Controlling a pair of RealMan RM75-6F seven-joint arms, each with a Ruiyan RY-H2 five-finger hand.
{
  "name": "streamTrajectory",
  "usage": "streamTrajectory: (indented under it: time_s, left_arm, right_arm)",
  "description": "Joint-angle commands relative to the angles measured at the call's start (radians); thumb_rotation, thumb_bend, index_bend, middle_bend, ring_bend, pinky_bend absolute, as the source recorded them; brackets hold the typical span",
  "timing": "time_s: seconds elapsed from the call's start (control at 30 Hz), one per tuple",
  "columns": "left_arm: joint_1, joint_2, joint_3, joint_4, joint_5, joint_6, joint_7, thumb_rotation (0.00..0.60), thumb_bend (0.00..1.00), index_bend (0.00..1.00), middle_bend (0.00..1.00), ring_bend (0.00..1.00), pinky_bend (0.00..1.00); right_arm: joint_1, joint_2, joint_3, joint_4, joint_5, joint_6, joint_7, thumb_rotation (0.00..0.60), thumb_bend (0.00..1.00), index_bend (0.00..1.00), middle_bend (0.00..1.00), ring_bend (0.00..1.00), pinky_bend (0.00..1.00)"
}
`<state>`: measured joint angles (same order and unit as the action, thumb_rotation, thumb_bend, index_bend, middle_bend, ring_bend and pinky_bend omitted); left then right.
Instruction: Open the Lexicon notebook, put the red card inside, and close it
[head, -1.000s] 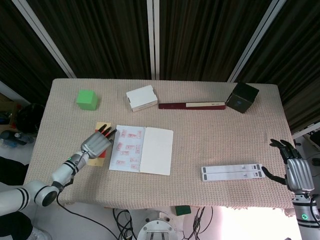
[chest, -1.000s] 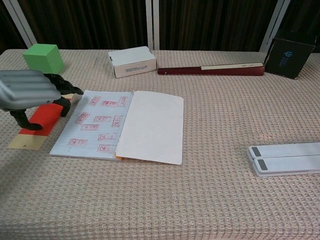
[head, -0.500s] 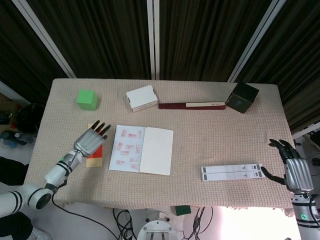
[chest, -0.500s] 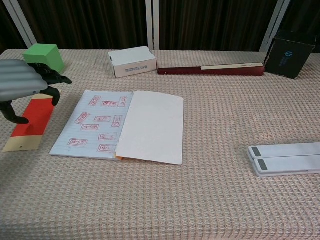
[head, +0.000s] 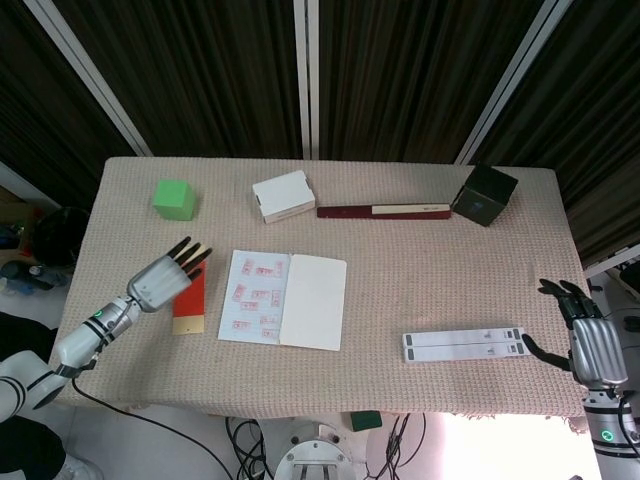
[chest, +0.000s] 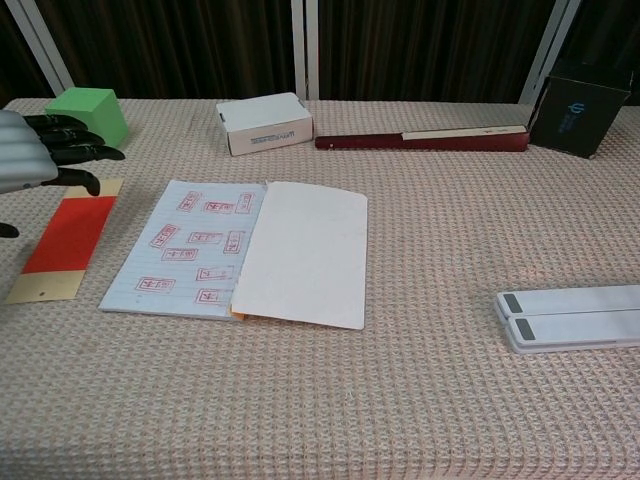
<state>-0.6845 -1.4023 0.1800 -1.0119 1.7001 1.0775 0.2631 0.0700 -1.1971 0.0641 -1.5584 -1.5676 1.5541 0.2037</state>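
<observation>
Green cube (head: 174, 198), white box (head: 283, 196), dark box (head: 484, 195).

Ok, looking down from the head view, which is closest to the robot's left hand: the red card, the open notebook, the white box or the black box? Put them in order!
Measured from the left hand:
1. Red card, right beside the hand, at the table's left.
2. Open notebook, next over, toward the middle.
3. White box, further back, near the middle.
4. Black box, far corner on the right.
</observation>
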Motion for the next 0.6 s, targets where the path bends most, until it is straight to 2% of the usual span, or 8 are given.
streamTrajectory:
  time_s: [0.03, 0.27, 0.6]
  left_arm:
    - [0.010, -0.024, 0.020, 0.044, 0.030, 0.021, -0.050, 0.600, 0.09, 0.25, 0.00, 0.00, 0.06]
    - [0.015, -0.054, 0.019, 0.099, 0.054, 0.037, -0.084, 0.600, 0.08, 0.25, 0.00, 0.00, 0.06]
    - [0.011, -0.062, 0.019, 0.102, 0.078, 0.037, -0.087, 0.600, 0.08, 0.25, 0.00, 0.00, 0.06]
  right_arm:
    - [0.000, -0.002, -0.001, -0.005, -0.001, 0.000, -0.008, 0.600, 0.16, 0.17, 0.24, 0.13, 0.25]
    - [-0.003, -0.005, -0.002, -0.013, 0.001, 0.000, -0.021, 0.600, 0.16, 0.17, 0.24, 0.13, 0.25]
    - [-0.003, -0.008, -0.001, -0.017, 0.001, 0.001, -0.028, 0.600, 0.16, 0.17, 0.24, 0.13, 0.25]
